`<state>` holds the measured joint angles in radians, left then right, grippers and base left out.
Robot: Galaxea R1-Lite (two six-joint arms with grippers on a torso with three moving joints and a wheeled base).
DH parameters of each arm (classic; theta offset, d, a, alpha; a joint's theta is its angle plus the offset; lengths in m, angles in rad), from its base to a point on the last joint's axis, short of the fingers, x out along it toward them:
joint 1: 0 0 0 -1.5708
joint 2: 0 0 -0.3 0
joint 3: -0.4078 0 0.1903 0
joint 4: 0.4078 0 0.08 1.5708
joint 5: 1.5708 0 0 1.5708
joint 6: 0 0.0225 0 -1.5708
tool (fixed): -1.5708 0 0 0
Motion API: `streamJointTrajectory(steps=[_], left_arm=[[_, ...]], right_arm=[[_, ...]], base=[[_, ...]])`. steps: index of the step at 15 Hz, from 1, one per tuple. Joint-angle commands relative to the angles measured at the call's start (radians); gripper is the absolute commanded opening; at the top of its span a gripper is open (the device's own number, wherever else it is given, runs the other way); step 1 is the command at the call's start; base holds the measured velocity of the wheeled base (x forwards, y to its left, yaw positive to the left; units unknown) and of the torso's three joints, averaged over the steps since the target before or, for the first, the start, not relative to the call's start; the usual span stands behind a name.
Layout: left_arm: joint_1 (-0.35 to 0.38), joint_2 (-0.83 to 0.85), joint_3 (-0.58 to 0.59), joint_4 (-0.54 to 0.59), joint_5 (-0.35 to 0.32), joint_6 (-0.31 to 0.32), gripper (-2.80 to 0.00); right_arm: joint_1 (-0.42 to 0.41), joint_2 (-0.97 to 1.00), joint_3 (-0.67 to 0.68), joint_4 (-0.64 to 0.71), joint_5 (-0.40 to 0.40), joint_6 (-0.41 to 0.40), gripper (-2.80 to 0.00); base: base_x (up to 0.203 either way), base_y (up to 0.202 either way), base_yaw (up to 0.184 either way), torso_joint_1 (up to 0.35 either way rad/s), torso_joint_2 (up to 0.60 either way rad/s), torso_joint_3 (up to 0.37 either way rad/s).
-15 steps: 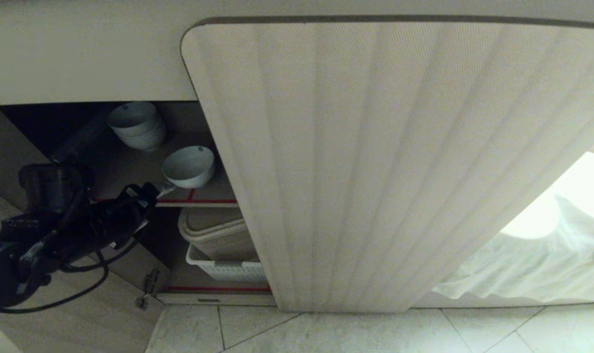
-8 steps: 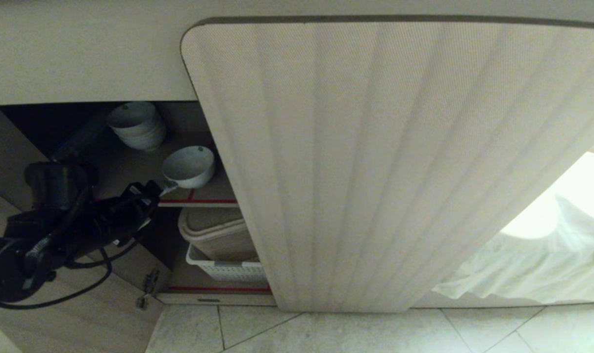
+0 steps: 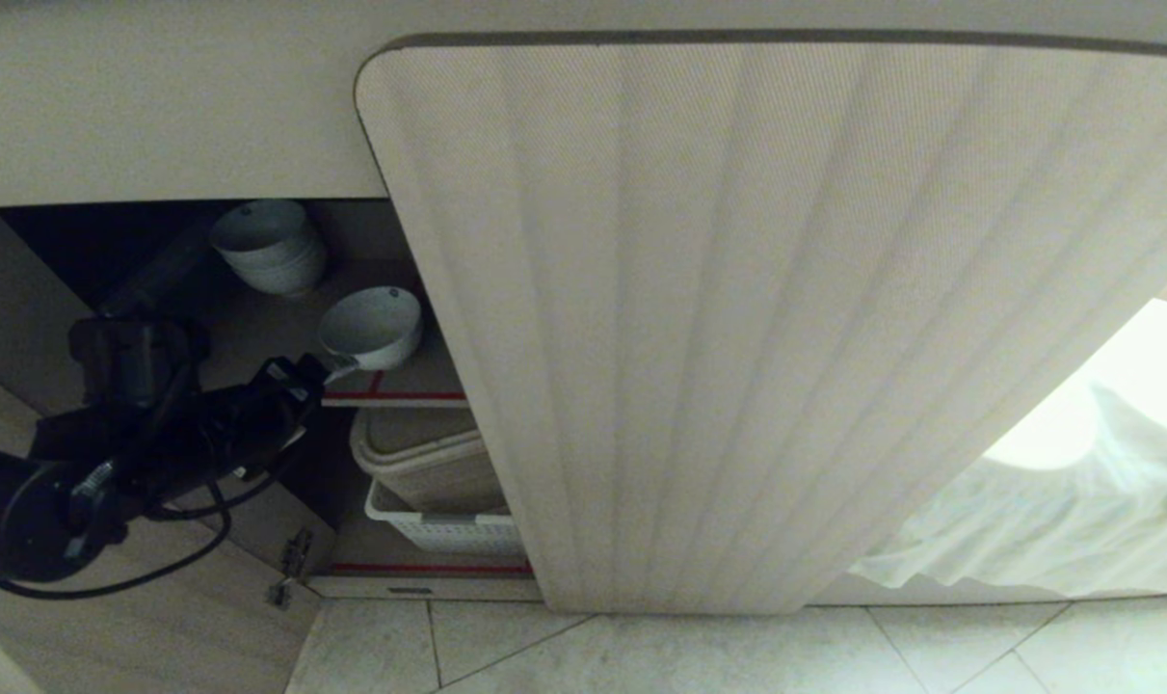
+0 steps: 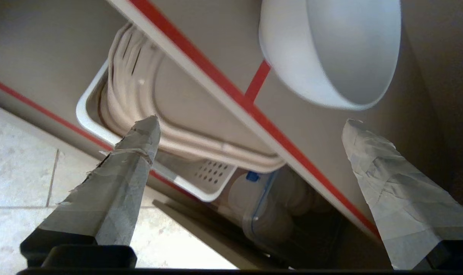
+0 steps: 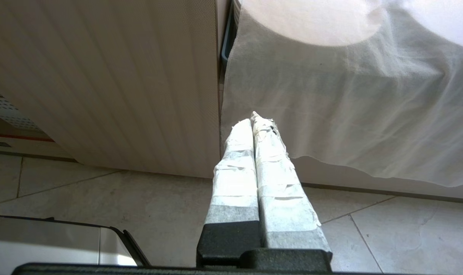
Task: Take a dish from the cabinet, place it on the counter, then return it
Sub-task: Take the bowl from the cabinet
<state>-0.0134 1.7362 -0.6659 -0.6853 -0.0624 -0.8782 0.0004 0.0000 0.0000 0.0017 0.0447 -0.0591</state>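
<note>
Jaws spread wide and empty, the left gripper hangs at the red-striped front edge of the upper shelf inside the open cabinet, its taped fingertips just short of the dish, a small white bowl standing near the shelf's front. Farther back and to the left sits a stack of white bowls. On the shelf below, beige lids lie in a white perforated basket. Off to the right, the right gripper is pressed shut on nothing, pointing at a white cloth beside the fluted door.
</note>
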Motion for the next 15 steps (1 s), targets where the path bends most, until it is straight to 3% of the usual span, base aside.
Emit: streamJointTrajectory(steps=[1,15], left_arm=[[0.000,0.023,-0.032,-0.002,-0.001,-0.005,0.00],[0.001,0.078,-0.164,0.111,0.036,-0.005,0.00]], right_arm=[[0.001,0.000,0.000,0.000,0.001,-0.001,-2.80],[0.000,0.000,0.000,0.000,0.000,-0.001,-2.80]], base=[[0.000,0.000,0.000,0.000,0.00,0.000],[0.000,0.000,0.000,0.000,0.00,0.000]])
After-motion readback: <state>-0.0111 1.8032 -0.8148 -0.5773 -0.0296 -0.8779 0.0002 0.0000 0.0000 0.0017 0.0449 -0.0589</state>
